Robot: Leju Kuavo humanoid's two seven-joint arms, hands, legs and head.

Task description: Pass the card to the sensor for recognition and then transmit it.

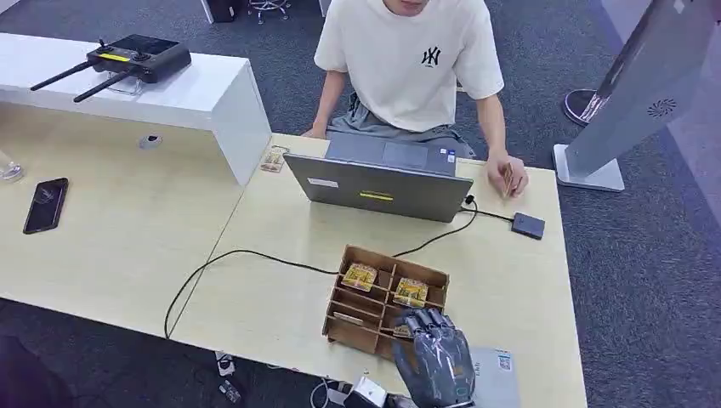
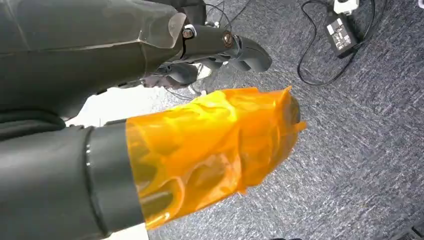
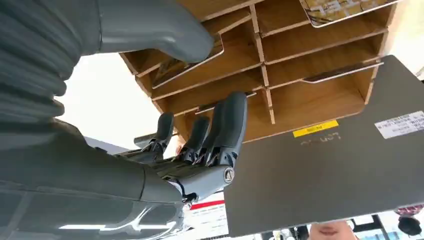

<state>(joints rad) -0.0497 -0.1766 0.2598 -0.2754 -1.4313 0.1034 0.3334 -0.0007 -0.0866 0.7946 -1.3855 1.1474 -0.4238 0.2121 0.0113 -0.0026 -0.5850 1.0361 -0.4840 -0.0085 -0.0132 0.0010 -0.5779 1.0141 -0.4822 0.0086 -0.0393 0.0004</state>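
A wooden card box [image 1: 350,325] sits at the table's near edge, with gold cards [image 1: 360,276] [image 1: 411,291] lying in its far compartments. My right hand [image 1: 434,355] hovers over the box's near right corner, fingers spread and holding nothing. In the right wrist view its fingers [image 3: 227,125] point into the slots and its thumb [image 3: 165,35] lies over a card [image 3: 186,68]; another gold card [image 3: 345,7] sits in a further slot. The small dark sensor [image 1: 528,225] lies to the right of the laptop, on a cable. My left hand [image 2: 220,45] hangs over the floor, holding nothing.
A grey laptop [image 1: 383,180] stands behind the box, and a person sits behind it with a card in a hand [image 1: 508,178] near the sensor. A black cable [image 1: 212,263] crosses the table. A phone [image 1: 46,205] and a remote controller [image 1: 136,56] lie far left.
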